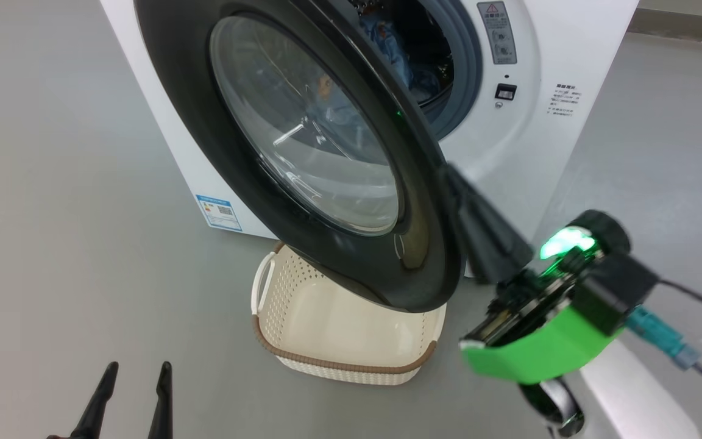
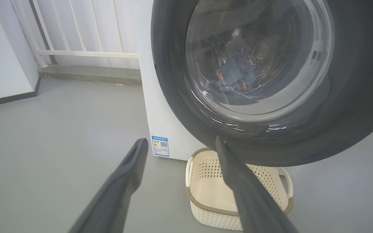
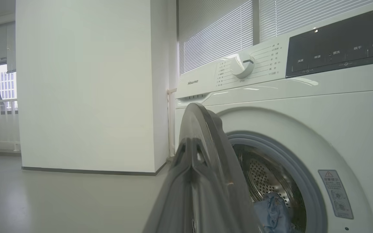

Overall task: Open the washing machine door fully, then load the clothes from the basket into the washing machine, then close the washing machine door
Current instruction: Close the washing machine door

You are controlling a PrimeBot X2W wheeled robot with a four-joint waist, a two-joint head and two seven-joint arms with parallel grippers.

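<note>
Our right gripper [image 1: 452, 174] has its fingers [image 1: 479, 231] pressed together on nothing, tip against the rim of the half-open washing machine door [image 1: 302, 128]. Our left gripper [image 1: 138, 372] hangs spread wide, well apart from that door. Blue clothes [image 1: 390, 36] lie in the drum [image 3: 264, 174]; the basket [image 1: 339, 366] sits beneath the door.

A smooth grey floor [image 1: 52, 244] spreads all around. A white railing [image 2: 83, 53] stands on a low grey kerb [image 2: 89, 73], and a broad white pillar [image 3: 86, 87] with a dark skirting [image 3: 89, 170] rises beside slatted window blinds [image 3: 215, 32].
</note>
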